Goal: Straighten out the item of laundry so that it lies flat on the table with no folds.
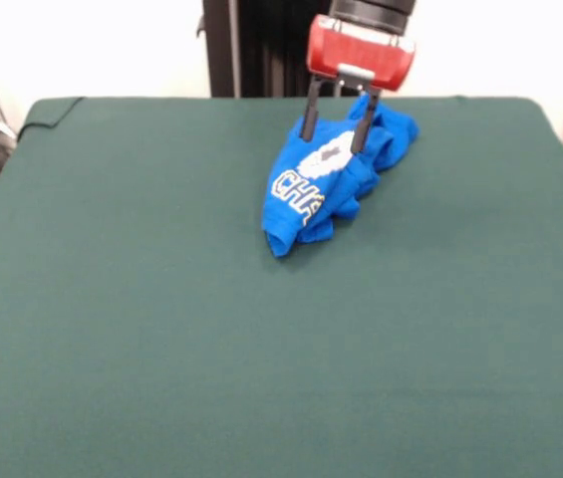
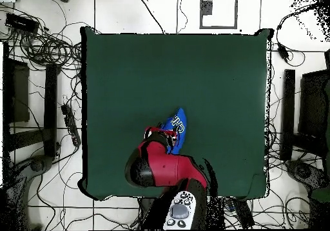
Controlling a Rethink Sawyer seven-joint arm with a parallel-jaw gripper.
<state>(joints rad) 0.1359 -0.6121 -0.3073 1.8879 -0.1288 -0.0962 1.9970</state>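
Note:
The bright blue T-shirt (image 1: 326, 179) lies bunched and folded on the green table (image 1: 161, 299), near the far edge, right of centre. Its white graphic and part of the white block letters face up. My gripper (image 1: 333, 142) hangs over the shirt's far part. Its two dark fingers (image 1: 309, 119) stand apart, one on each side of the white graphic, with the tips above the cloth. In the overhead view the red arm covers much of the shirt (image 2: 178, 122), and the gripper (image 2: 164, 137) sits at its near end, above the table (image 2: 193, 67).
The black pedestal (image 1: 251, 50) stands behind the table's far edge. In the overhead view, cables (image 2: 45, 41) and dark equipment (image 2: 309, 112) lie on the floor around the table.

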